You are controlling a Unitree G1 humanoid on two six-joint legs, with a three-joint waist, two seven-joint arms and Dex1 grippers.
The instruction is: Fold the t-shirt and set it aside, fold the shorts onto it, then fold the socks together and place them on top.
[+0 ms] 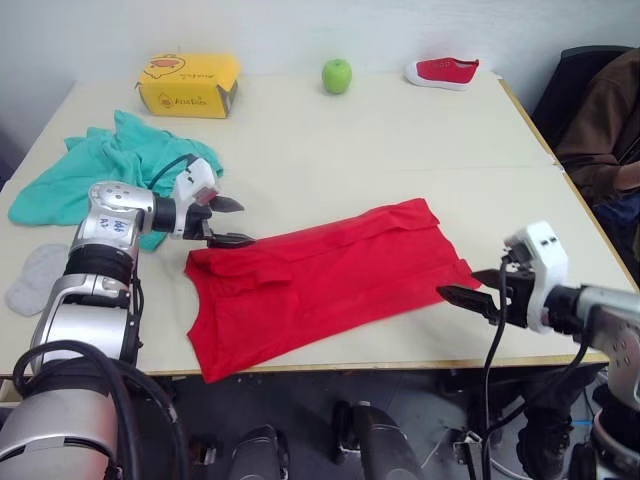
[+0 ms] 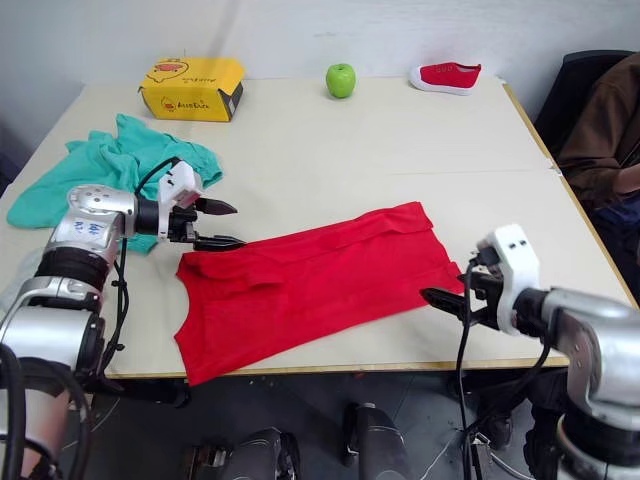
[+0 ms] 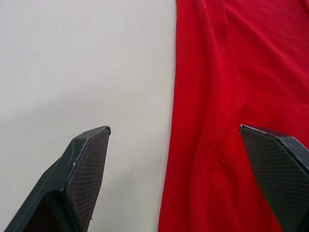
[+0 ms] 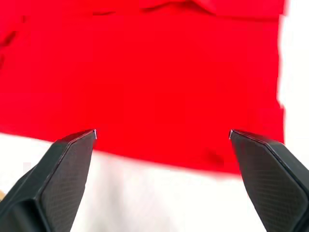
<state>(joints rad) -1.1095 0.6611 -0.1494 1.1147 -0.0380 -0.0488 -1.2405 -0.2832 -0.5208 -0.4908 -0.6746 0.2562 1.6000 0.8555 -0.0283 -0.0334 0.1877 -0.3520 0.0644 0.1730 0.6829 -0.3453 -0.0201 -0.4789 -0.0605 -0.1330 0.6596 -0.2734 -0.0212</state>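
Lying flat across the bench, the t-shirt stretches between the two claws. The left claw hovers released at the shirt's upper left corner, one finger over the cloth edge and the other over bare bench. The right claw hangs released just beside the opposite edge, its fingers straddling the hem in its wrist view. The fabric looks light, limp and thin, so it will likely sag and bunch; pinching a single layer at each corner or hem should serve best. The shorts sit crumpled behind the left claw, the socks farther outboard of that arm.
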